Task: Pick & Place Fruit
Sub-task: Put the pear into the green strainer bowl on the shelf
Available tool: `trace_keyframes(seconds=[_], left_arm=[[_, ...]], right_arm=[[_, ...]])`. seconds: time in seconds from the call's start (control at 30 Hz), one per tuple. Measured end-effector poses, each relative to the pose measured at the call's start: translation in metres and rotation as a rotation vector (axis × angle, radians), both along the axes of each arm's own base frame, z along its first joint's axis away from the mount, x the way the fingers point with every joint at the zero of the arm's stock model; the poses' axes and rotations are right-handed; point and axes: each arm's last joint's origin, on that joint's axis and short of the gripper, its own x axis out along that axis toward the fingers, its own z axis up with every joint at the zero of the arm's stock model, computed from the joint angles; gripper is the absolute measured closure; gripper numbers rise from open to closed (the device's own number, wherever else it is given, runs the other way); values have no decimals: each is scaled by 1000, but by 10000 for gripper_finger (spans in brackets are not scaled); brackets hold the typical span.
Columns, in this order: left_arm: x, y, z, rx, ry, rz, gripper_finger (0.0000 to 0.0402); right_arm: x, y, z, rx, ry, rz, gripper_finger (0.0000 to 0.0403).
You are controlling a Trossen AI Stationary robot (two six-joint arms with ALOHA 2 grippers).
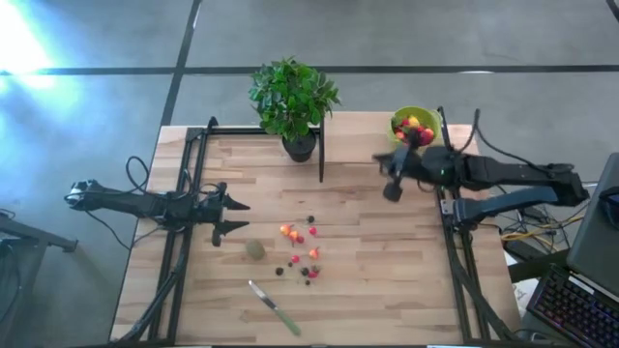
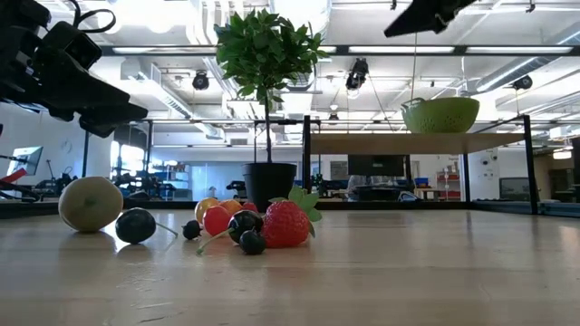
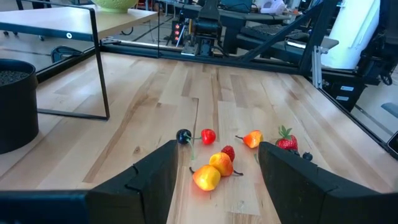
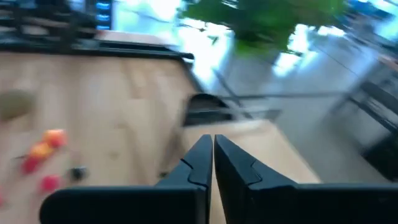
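Small toy fruits (image 1: 300, 249) lie scattered on the wooden table's middle: red and orange pieces, dark berries and a strawberry (image 2: 287, 223). A dull-green ball-shaped fruit (image 1: 254, 248) rests to their left. More fruit (image 1: 414, 128) sits in the lime-green bowl (image 1: 398, 116) on a raised shelf at the far right. My left gripper (image 1: 242, 217) stands open at the table's left, level, with the fruits (image 3: 211, 171) ahead of its fingers. My right gripper (image 4: 213, 152) is shut and holds nothing; it hangs above the table just left of the bowl (image 1: 382, 166).
A potted plant (image 1: 295, 97) stands at the far middle, beside the black-framed shelf (image 2: 399, 143) that carries the bowl. A green-handled knife (image 1: 274, 306) lies near the front edge. Bare wood stretches between the fruits and the table's right side.
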Motion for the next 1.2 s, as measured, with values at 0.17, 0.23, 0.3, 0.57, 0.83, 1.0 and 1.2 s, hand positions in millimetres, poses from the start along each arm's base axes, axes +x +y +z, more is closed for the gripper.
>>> trace_keyframes(seconds=[0.17,0.23,0.3,0.57,0.83,1.0,1.2], left_arm=[[0,0,0,0,0,0,172],[0,0,0,0,0,0,172],[0,0,0,0,0,0,172],[0,0,0,0,0,0,172],[0,0,0,0,0,0,172],[0,0,0,0,0,0,172],[0,0,0,0,0,0,172]], right_arm=[[19,33,-19,10,93,174,394],[27,44,-31,51,139,257,394],[34,53,-45,107,198,356,394],[41,62,-98,220,319,364,394],[15,57,-125,228,221,372,394],[-6,43,-131,231,144,348,394],[-32,17,-142,340,61,336,394]])
